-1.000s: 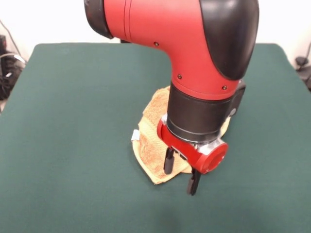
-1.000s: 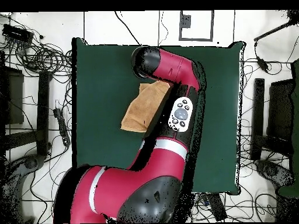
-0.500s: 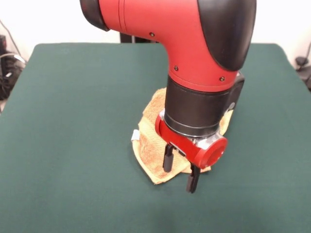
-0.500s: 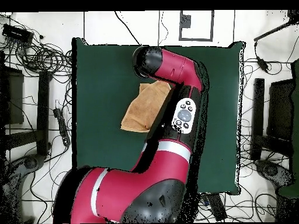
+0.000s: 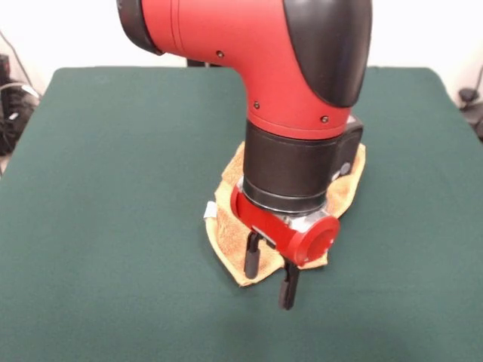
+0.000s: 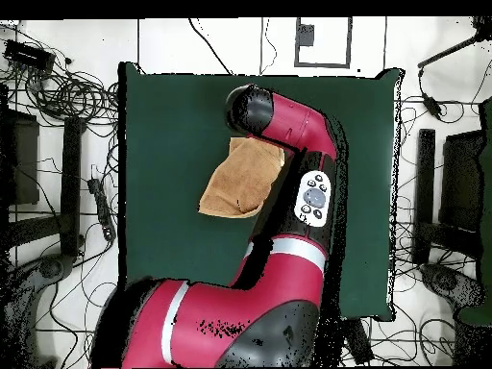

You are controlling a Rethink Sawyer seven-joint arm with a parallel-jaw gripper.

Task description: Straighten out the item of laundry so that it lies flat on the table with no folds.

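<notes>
**Orange-tan towel folded under an open gripper**

Orange-tan terry cloth forms the hand towel (image 5: 226, 234), which lies crumpled near the centre of the dark green table (image 5: 106, 226). In the front view its nearest part is a rounded, doubled-over corner at about 6 o'clock of the cloth, resting on the felt. A small white tag loop (image 5: 209, 210) projects from the towel's edge at 9 o'clock and touches the table surface.

The gripper (image 5: 269, 275) stands directly over that near corner with its two black fingers (image 5: 251, 259) spread apart and nothing between them. One finger stands in front of the cloth; the other finger's tip stands in front of bare felt just past the towel's near edge. Contact with cloth or table cannot be confirmed from either view.

Above the fingers sits the red gripper mount, then the black wrist collar, then the red and black arm (image 5: 302, 68), which covers the middle of the towel. Cloth shows past the arm at 2 o'clock, where a farther edge lies on the felt.

In the overhead view the towel (image 6: 238, 181) appears as an uneven four-sided patch on the table (image 6: 163, 125), with the arm (image 6: 288, 125) overlapping its border from 12 to 3 o'clock. The gripper is hidden beneath the arm there.
</notes>
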